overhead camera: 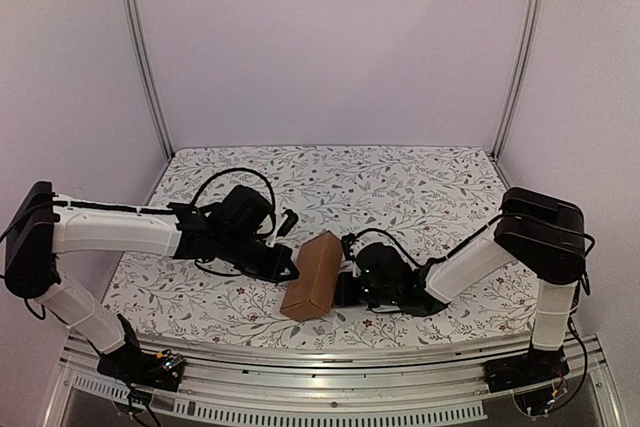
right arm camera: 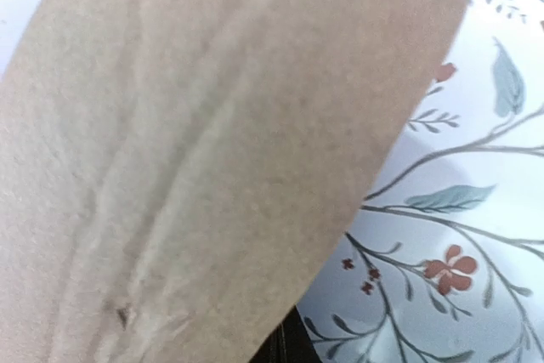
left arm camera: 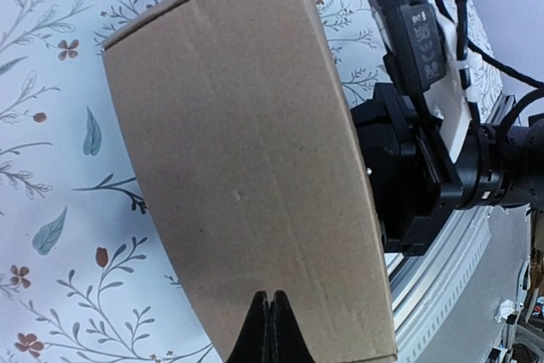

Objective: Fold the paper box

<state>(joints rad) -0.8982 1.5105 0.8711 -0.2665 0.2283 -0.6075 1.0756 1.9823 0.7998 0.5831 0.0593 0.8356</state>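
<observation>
The paper box (overhead camera: 311, 274) is a closed brown carton tipped up on the flowered table, between the two arms near the front edge. In the left wrist view the carton's broad face (left arm camera: 246, 167) fills the middle, and my left gripper (left arm camera: 270, 297) is shut, its tips against that face with nothing between them. From the top view my left gripper (overhead camera: 293, 269) meets the box's left side and my right gripper (overhead camera: 343, 289) meets its right side. In the right wrist view the box (right arm camera: 212, 150) is very close and covers most of my right gripper (right arm camera: 293, 344), whose dark tips look shut.
The flowered tablecloth (overhead camera: 400, 197) stretches behind the box. The metal front rail (overhead camera: 330, 367) runs just below the box. Frame posts (overhead camera: 145, 57) stand at the back corners with plain walls around. The right arm's wrist (left arm camera: 416, 184) sits hard against the box's right side.
</observation>
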